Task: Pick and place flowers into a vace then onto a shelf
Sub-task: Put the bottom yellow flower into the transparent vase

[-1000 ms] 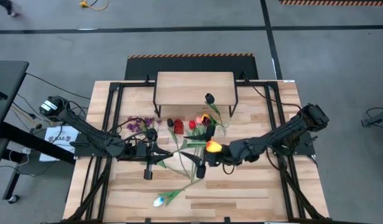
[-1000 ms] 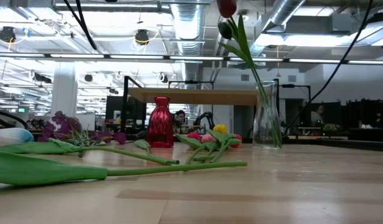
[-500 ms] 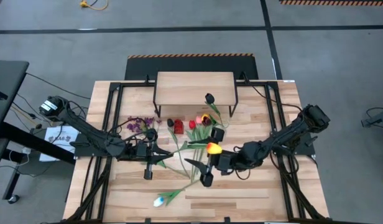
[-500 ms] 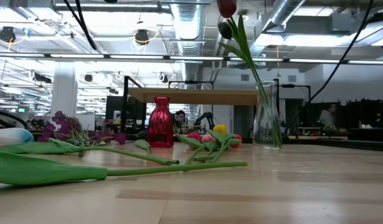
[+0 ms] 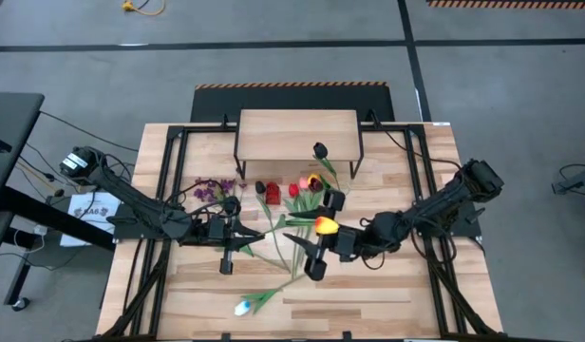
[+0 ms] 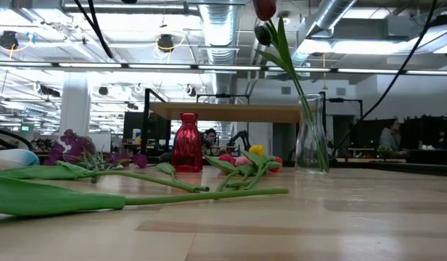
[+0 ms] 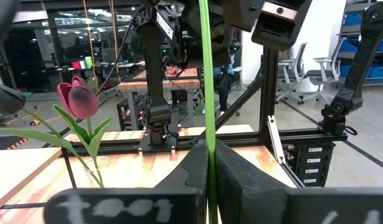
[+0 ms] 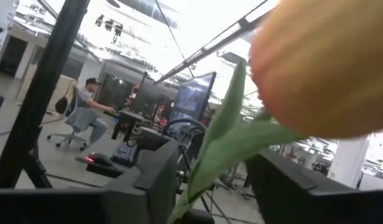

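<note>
A white tulip (image 5: 242,307) is seen lying nearest on the tabletop (image 5: 387,304). At mid-tabletop, a green stem (image 7: 208,112) is clamped in the closed left pincer (image 5: 237,237), while the orange tulip (image 5: 325,225) is straddled by the parted right pincer (image 5: 322,237). Farther back stands the shelf (image 5: 297,133).

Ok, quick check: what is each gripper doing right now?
Left gripper: shut on a green flower stem.
Right gripper: fingers either side of the orange tulip stem; still open and closing, not yet gripping.
</note>
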Controlling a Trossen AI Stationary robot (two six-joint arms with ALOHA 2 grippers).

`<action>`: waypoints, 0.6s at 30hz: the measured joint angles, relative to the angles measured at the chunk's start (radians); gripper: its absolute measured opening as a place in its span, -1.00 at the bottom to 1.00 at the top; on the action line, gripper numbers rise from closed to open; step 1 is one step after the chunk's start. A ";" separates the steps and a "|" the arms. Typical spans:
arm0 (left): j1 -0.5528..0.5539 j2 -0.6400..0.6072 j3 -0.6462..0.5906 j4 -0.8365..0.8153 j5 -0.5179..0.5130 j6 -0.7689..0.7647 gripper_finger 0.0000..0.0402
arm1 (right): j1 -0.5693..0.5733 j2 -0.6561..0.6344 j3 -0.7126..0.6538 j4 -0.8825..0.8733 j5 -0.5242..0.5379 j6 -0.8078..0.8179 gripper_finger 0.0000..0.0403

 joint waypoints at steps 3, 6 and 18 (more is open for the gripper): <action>0.000 0.000 0.000 0.000 0.000 0.000 -1.00 | -0.018 0.000 0.000 -0.016 -0.001 0.032 -0.45; 0.000 0.000 0.000 0.000 0.004 0.000 -1.00 | -0.033 0.000 0.000 -0.031 -0.002 0.036 -0.81; 0.001 0.000 0.001 0.021 0.029 -0.021 -0.56 | -0.038 0.000 0.000 -0.046 -0.024 0.039 -0.98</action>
